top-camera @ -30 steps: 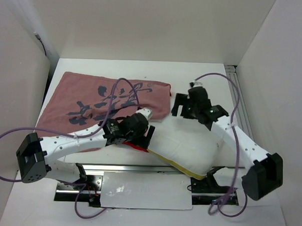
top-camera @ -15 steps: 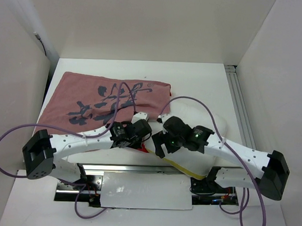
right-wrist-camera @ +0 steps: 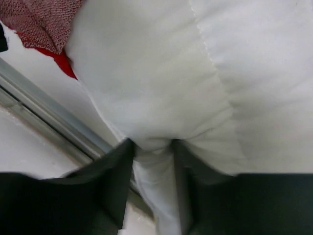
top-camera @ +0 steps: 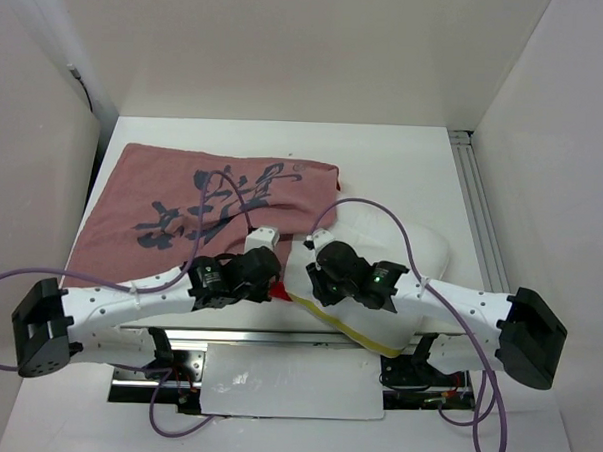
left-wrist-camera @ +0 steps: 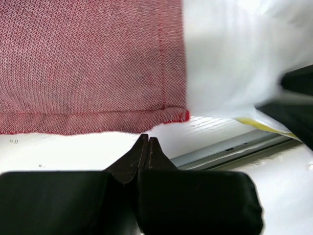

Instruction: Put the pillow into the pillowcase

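I read this as partway through. The pillow (top-camera: 405, 253) lies partly inside the pillowcase (top-camera: 182, 206), its right part still out on the worktop (top-camera: 385, 155). The pillowcase is spread flat toward the back left, pink face up, and I can't see its mouth held open anywhere. My right hand (right-wrist-camera: 152, 152) is closing on a fold of the pillow's white cover at its near edge, so the pillow isn't in grip yet. My left hand (left-wrist-camera: 147, 143) is closed tip to tip with nothing between, just short of the case's red hem. What's left, as I judge it, is to draw the cloth over the rest of the pillow.
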`<state>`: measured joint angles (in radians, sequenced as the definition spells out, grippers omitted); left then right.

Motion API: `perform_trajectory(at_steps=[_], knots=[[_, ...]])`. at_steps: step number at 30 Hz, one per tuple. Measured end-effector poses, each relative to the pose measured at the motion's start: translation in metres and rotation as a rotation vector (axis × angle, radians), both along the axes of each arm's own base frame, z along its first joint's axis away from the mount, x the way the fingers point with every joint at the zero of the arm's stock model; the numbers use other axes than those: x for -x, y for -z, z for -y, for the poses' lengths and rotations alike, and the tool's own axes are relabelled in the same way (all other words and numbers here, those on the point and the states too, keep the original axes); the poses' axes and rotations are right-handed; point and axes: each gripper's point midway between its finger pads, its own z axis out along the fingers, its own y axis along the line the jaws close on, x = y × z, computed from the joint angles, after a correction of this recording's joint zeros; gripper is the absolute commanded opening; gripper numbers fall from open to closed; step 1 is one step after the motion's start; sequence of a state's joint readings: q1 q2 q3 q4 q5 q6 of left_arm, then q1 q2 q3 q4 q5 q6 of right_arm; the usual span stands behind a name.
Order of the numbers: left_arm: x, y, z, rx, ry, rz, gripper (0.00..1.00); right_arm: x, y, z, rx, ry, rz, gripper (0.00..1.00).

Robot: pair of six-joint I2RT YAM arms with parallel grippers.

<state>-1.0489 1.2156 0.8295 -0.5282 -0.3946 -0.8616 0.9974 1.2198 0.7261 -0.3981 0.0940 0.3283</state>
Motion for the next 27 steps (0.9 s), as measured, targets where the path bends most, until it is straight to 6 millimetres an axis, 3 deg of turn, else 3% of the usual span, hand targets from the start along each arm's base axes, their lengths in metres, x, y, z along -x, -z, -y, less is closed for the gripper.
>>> perform_trajectory(at_steps=[2,6,7,11,15,19,20,21,27], knots=[[0.001,-0.007,0.000,0.038,0.004,0.023,0.00,-0.006,0.000,-0.003,-0.017,-0.013,0.031,0.00],[0.001,-0.012,-0.001,0.067,0.022,0.051,0.00,-0.012,-0.006,-0.017,-0.081,-0.052,0.076,0.00],[0.002,-0.012,-0.002,0.068,0.024,0.051,0.09,-0.013,-0.009,-0.021,-0.102,-0.062,0.087,0.00],[0.001,-0.015,-0.003,0.047,0.046,0.059,0.91,-0.015,-0.020,-0.031,-0.164,-0.091,0.107,0.00],[-0.009,-0.035,0.004,0.053,0.026,0.092,0.91,-0.016,-0.025,-0.030,-0.178,-0.095,0.115,0.00],[-0.022,-0.043,0.007,0.016,-0.019,0.117,0.83,-0.016,-0.026,-0.030,-0.181,-0.095,0.116,0.00],[-0.025,-0.042,0.005,-0.012,-0.036,0.116,0.74,-0.016,-0.026,-0.030,-0.181,-0.095,0.116,0.00],[-0.027,-0.040,0.004,-0.033,-0.055,0.111,0.73,-0.016,-0.026,-0.030,-0.181,-0.095,0.116,0.00],[-0.026,-0.013,-0.004,-0.162,-0.089,0.050,0.75,-0.019,-0.029,-0.028,-0.188,-0.084,0.120,0.00]])
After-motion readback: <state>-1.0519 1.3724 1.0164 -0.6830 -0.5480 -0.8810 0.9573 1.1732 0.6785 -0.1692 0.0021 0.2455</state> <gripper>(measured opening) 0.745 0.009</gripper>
